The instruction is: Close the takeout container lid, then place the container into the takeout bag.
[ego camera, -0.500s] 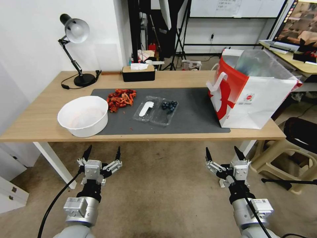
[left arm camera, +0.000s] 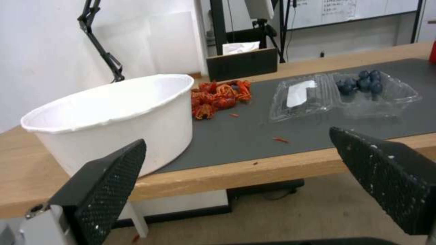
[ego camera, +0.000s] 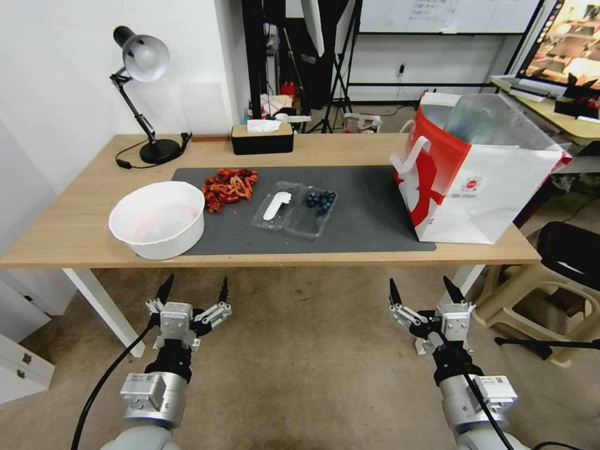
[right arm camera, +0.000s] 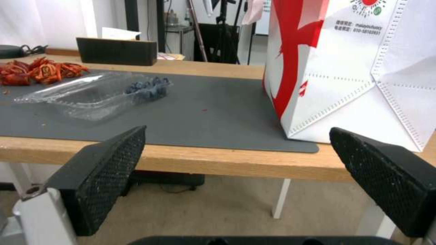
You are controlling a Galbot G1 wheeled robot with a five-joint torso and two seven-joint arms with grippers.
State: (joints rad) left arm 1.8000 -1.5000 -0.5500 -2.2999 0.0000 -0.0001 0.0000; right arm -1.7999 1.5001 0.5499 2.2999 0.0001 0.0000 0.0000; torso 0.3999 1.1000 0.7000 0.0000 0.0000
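The takeout container [ego camera: 294, 209] lies open and flat near the middle of the dark grey mat [ego camera: 369, 219] on the wooden tabletop [ego camera: 69, 231], its two clear halves side by side. The lid [ego camera: 275, 205], with its white sticker facing up, is the half on the robot's left, and the half holding the dark blue berries [ego camera: 320, 199] is on the right. Both arms hang below and in front of the tabletop's near edge, well apart from the container. The left gripper [ego camera: 193, 290] points up toward the table with its jaws spread wide and nothing between them; seen from its wrist, the container [left arm camera: 343, 93] sits beyond the jaws and across the mat, past the big white bowl [left arm camera: 113, 119] that stands closest to that arm. The right gripper [ego camera: 423, 290] is likewise held low with jaws spread and empty, and from its wrist the container [right arm camera: 95, 93] lies off toward the other arm's side while the takeout bag [right arm camera: 359, 68] rises just ahead. The bag [ego camera: 475, 181] stands upright at the right end of the tabletop, mouth open, silvery lining showing. A heap of red crayfish [ego camera: 229, 185] lies on the mat between the bowl [ego camera: 159, 219] and the lid.
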